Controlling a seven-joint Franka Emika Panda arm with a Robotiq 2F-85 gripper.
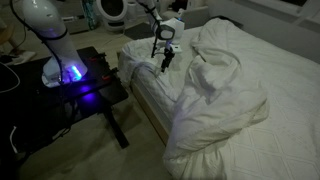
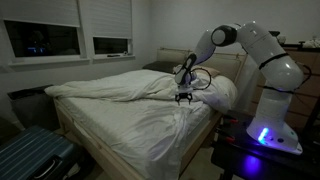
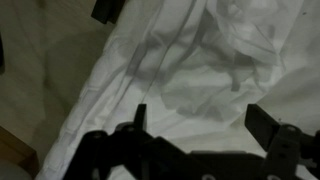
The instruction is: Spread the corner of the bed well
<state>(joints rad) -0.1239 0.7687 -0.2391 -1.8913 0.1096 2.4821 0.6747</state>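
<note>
Gripper [image 3: 200, 122] is seen closest in the wrist view, two dark fingers [image 3: 140, 116] spread wide, nothing held between them. Jaws are fully apart. Wrinkled white duvet is seen right below; the corner [image 3: 215, 70] is bunched and creased there, with deep folds. Contact with the fabric cannot be told. Pale floor [image 3: 40, 60] is seen beside the cloth edge.

In both exterior views the gripper [image 1: 165, 60] [image 2: 185, 98] is pointed down over the bed edge nearest the robot, just beside the puffy folded-back duvet [image 1: 215, 90] [image 2: 110, 88]. The corner [image 1: 200, 72] is turned over onto itself, not laid flat. The bed [image 1: 290, 85] [image 2: 130, 125] is covered by a white sheet, and part of the duvet is draped over the side. A wooden frame [image 1: 150, 112] is visible under the mattress. The arm base is mounted on a black table [image 1: 95, 75], and a blue light [image 1: 70, 72] [image 2: 262, 135] is lit there. Dark windows [image 2: 45, 40] are seen behind the bed.
</note>
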